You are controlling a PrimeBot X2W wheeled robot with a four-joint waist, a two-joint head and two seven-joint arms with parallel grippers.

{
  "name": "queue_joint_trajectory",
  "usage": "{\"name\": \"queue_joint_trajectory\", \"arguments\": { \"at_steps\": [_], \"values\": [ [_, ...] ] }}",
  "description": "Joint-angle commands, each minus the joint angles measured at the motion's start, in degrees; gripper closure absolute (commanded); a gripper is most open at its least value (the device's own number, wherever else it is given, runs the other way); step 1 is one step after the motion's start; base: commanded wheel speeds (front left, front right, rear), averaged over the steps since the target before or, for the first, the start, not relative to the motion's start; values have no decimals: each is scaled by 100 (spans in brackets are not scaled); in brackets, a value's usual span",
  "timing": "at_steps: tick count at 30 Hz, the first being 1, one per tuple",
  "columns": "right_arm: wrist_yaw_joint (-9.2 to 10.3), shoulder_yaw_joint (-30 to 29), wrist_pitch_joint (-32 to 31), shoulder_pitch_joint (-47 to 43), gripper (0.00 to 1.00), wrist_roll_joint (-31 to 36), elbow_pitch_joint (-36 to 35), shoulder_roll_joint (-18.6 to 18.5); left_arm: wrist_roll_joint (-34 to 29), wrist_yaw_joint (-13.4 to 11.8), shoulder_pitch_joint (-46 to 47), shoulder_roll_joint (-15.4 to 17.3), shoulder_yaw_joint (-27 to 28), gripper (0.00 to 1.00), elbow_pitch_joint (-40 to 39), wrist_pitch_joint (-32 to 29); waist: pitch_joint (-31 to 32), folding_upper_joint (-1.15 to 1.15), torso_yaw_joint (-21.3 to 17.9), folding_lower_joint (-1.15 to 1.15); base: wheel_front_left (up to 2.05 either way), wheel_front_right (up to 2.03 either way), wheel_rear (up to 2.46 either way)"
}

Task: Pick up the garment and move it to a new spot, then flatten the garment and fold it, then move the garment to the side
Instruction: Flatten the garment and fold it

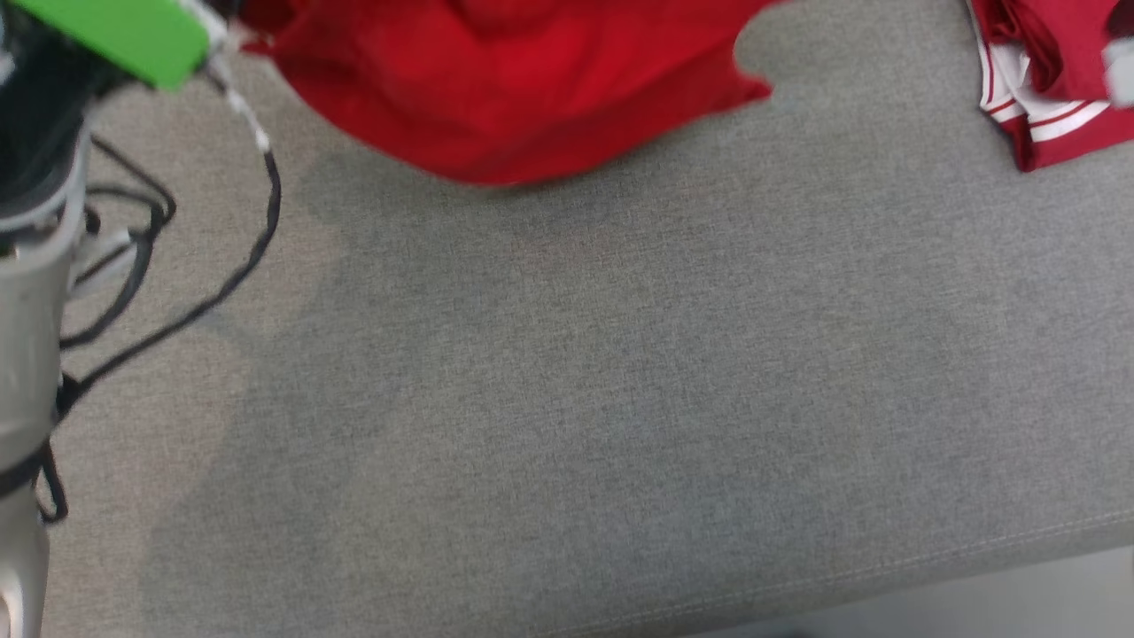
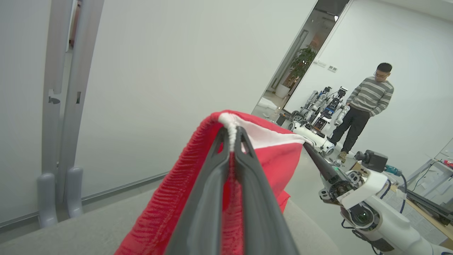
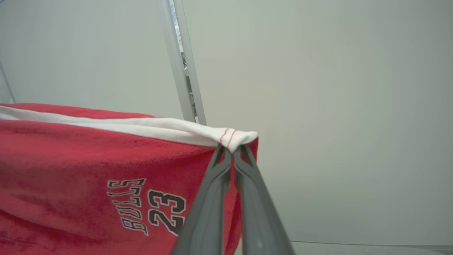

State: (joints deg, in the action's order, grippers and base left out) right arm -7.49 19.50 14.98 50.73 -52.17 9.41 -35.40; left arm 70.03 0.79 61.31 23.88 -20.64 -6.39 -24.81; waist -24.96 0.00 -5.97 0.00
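1. The red garment (image 1: pixel 496 97) is lifted off the grey upholstered top (image 1: pixel 620 399) and stretched between the two grippers by its white band.
2. The left gripper (image 2: pixel 232 139) has its two dark fingers pressed together on one end of that band, with ribbed red cloth hanging down either side of them.
3. The right gripper (image 3: pixel 233 150) is pinched tight on the other end of the band, just where two thin red lines cross the white. Below it, the red cloth carries the print "BULLS 23".
4. From the head camera, the garment's lower part hangs over the far side of the top, left of its middle, with a shadow beneath it. The blur hides whether the hem touches the surface.
5. A second red garment with white stripes (image 1: pixel 1063 97) lies crumpled at the far right of the top, well apart from the held one.
6. The pale left forearm (image 1: pixel 27 337) and its black cables (image 1: pixel 221 283) are over the left edge of the top.
7. In the left wrist view, a person in a striped jumper (image 2: pixel 370 99) stands in the background beside a row of parked robots (image 2: pixel 318 109).
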Motion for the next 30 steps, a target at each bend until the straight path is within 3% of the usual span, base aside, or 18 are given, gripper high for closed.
{"name": "queue_joint_trajectory", "arguments": {
  "at_steps": [1, 4, 9, 13, 20, 24, 30],
  "values": [
    [0, -22, 9, 426, 100, 210, 159, -118, -215, 157, 479, -171, -17, 100, 199, 195, -370, 0, -89, 0, 0, 0, 0],
    [0, -134, 14, 1123, 100, 721, 404, -215, -609, 516, 1305, -525, -119, 100, 561, 794, -645, 0, -105, 0, 0, 0, 0],
    [0, -701, 17, 1163, 100, 1325, 151, -111, -667, 680, 1410, -765, -317, 100, 511, 1810, -910, 0, -60, 0, 0, 0, 0],
    [0, -1238, 18, 344, 100, 1457, -494, 15, -403, 674, 522, -370, -760, 100, 7, 2236, -935, 0, 17, 0, 0, 0, 0],
    [0, -1955, 19, -1899, 100, 1154, -1778, 264, -366, 676, -1545, 496, -1351, 100, -1069, 3125, -617, 0, 201, 0, 0, 0, 0],
    [0, -1987, 20, -3063, 100, 863, -2308, 350, -642, 665, -2673, 965, -1494, 100, -1487, 3588, -323, 0, 278, 0, 0, 0, 0],
    [0, -1847, 20, -4495, 100, 525, -2639, 313, -849, 434, -4039, 1276, -1564, 100, -1957, 3869, 74, 0, 367, 0, 0, 0, 0]
  ]
}}
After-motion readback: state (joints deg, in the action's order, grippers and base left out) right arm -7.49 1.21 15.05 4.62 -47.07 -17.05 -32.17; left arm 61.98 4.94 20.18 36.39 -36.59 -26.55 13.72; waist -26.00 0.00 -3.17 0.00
